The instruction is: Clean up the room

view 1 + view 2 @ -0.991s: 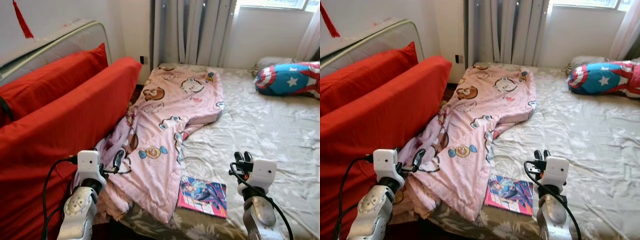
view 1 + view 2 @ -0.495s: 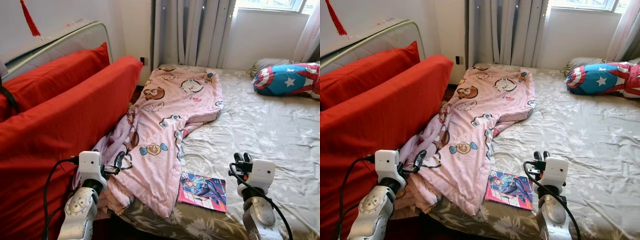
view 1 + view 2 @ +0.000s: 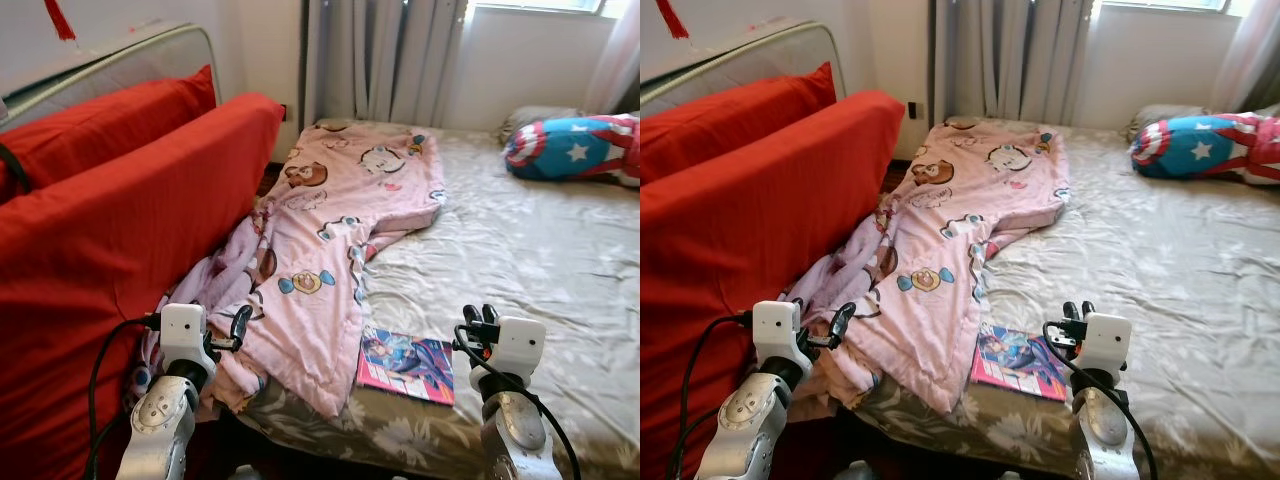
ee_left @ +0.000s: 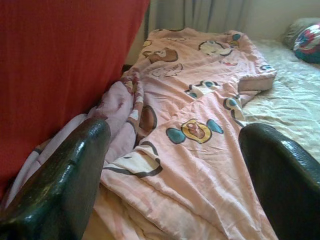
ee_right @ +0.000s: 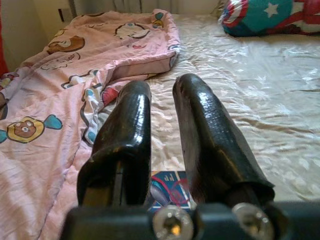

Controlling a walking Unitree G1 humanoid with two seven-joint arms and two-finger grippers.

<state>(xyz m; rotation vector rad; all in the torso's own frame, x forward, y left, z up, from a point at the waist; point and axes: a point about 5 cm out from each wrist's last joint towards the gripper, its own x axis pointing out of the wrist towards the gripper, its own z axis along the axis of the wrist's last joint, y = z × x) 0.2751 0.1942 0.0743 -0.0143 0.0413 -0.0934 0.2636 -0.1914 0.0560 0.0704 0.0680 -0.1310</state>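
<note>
The left gripper [image 4: 172,165] hangs with its fingers spread wide, the rumpled pink blanket [image 3: 335,235] just beyond its fingertips, likely lined up to grab it. The right gripper [image 5: 162,130] holds its fingers nearly together and empty, above the book [image 3: 405,365] at the bed [image 3: 520,240] edge.

The tall red upright mattress [image 3: 120,230] blocks the left side. The pink cartoon blanket [image 3: 330,240] (bunched up only along its left side) covers that edge; wrinkled beige bedsheet [image 3: 530,240] lies open.
</note>
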